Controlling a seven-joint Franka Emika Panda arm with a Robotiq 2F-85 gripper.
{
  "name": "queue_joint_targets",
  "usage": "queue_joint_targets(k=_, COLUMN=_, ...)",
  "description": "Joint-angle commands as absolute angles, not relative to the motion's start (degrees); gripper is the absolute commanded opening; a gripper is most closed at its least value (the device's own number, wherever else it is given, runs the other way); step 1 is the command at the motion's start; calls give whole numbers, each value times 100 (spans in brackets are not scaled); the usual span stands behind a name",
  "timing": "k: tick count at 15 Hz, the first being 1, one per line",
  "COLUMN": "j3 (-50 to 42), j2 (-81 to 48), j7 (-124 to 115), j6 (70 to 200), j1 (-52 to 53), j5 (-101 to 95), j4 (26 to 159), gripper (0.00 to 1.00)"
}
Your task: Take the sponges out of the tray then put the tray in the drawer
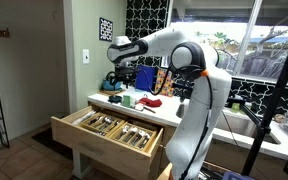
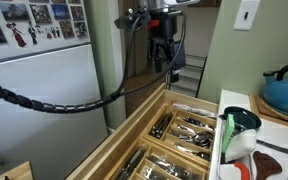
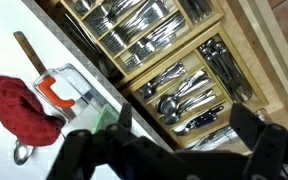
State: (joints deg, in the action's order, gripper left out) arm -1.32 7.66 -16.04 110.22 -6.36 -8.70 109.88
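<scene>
**Drawer open, tray not yet emptied**

Your gripper (image 2: 166,62) hung in the air above the open drawer (image 2: 134,125), touching nothing. In the wrist view its jaws stood wide apart with nothing between them, so you carried neither a sponge nor the tray.

The drawer was pulled well out in both exterior views, and its compartments were full of cutlery (image 3: 179,95). That part looked ready, though I judge you had little free room in there for a tray.

The clear tray (image 3: 84,85) sat on the counter (image 1: 99,100) just beside the drawer's edge. A green piece (image 3: 52,92), likely a sponge, lay inside it, and a red cloth (image 3: 19,112) rested close by. The pictures were too small to show how many sponges it held.

By my reading almost all the work remained: you had the sponges to lift out, then the tray to pick up and set into the drawer.
</scene>
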Motion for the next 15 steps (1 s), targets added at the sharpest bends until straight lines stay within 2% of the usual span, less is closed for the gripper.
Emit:
queue_joint_targets(k=1, j3=-265, j2=350, j7=-1006, j6=10664, j1=-624, j5=-1138, j4=10767, gripper=100)
queue_joint_targets(k=8, j3=-655, j2=-504, j7=809, j6=11095, j1=-777, j5=-2243, j4=10344, gripper=100)
queue_joint_targets(k=12, j3=-841, j2=-962, j7=1498, j6=11563, j1=-941, j5=-2150, j4=10008, gripper=100)
queue_joint_targets(k=15, j3=-821, j2=-777, j7=1245, j6=11442, j1=-875, j5=-2132, j4=10185, gripper=100)
